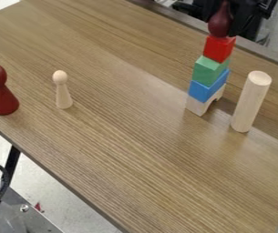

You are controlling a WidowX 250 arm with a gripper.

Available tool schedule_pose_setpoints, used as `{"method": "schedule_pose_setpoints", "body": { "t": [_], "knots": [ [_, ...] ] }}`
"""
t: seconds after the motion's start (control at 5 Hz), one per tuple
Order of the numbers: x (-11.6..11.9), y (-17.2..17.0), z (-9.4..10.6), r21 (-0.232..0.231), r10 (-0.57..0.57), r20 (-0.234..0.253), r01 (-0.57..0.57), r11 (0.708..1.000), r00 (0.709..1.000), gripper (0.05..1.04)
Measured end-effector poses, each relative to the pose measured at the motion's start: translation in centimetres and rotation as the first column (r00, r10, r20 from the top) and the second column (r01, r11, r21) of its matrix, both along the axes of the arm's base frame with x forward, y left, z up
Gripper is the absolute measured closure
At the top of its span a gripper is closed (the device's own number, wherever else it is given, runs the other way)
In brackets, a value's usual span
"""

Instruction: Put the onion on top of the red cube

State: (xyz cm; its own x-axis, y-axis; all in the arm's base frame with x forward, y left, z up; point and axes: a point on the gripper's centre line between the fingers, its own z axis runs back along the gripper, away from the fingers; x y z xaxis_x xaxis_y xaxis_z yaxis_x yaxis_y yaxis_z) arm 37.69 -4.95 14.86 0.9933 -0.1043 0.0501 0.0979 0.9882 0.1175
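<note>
1. One onion (220,21) is right at the top of the red cube (219,48), its bottom touching it.
2. Three more blocks make a stack under the red cube: one green block (209,71), one blue block (207,90), one pale arch block (198,106).
3. One tall pale stick (251,102) stands lower and to the right of the red cube.
4. Two peg people stand on the table (122,136), left of the red cube: one big dark red peg (3,99), one small pale peg (62,93).
5. My black gripper (243,20) is just beside the onion, above the red cube, and the top edge cuts me off.
6. My jaws are hard to make out against dark stuff, so I cannot tell how wide they are or if they hold the onion.
</note>
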Motion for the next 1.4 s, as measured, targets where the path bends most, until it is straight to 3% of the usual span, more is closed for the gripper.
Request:
{"method": "schedule_pose_setpoints", "body": {
  "t": [0.8,1.2,1.4],
  "knots": [
    [0.5,-0.5,0.5,0.006,-0.002,0.022,0.002,1.0,1.0,0.492],
    [0.4,-0.1,-0.3,0.028,0.004,0.023,-0.005,1.0,1.0,0.492],
    [0.5,-0.1,-0.5,0.029,0.003,0.023,-0.004,1.0,1.0,0.437]
  ]
}}
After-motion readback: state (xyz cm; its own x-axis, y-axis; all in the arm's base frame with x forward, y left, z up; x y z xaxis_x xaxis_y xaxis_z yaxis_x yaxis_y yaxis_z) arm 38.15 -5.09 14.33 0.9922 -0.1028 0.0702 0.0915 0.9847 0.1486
